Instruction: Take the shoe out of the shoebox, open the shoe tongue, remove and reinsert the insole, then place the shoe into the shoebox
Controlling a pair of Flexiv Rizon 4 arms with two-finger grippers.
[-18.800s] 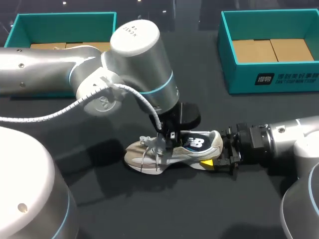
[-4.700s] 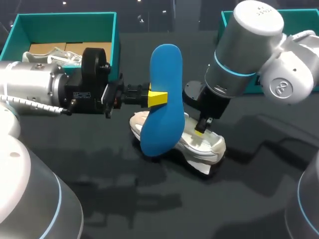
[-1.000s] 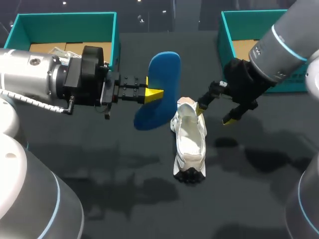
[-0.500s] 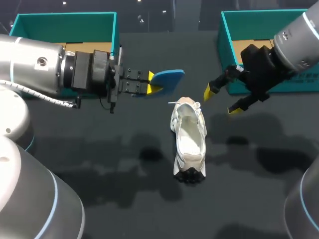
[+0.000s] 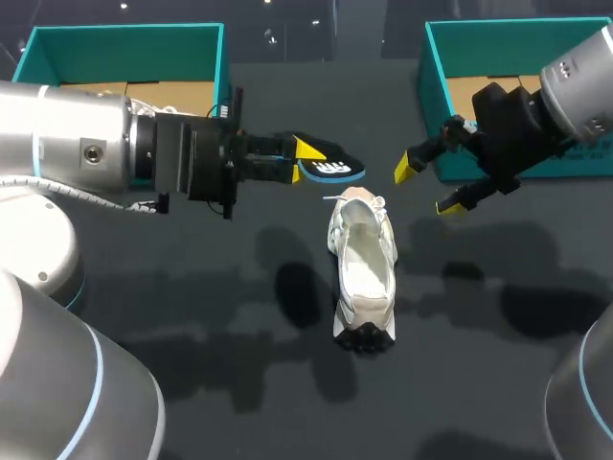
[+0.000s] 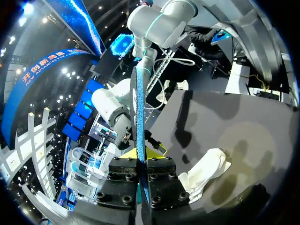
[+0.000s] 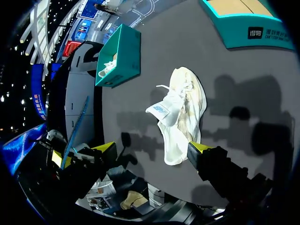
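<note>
While the left gripper (image 5: 305, 158) is pinching the blue foam insole (image 5: 337, 170), the empty right gripper (image 5: 430, 189) is gaping near the white mesh sneaker (image 5: 364, 278) on the dark table (image 5: 460, 383); reinsertion, likely next, is needing alignment.

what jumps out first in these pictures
The blue insole, pinched in the left gripper and held over the table. Near it the white shoe lies alone on the dark table, with the right gripper open and empty close by.
</note>
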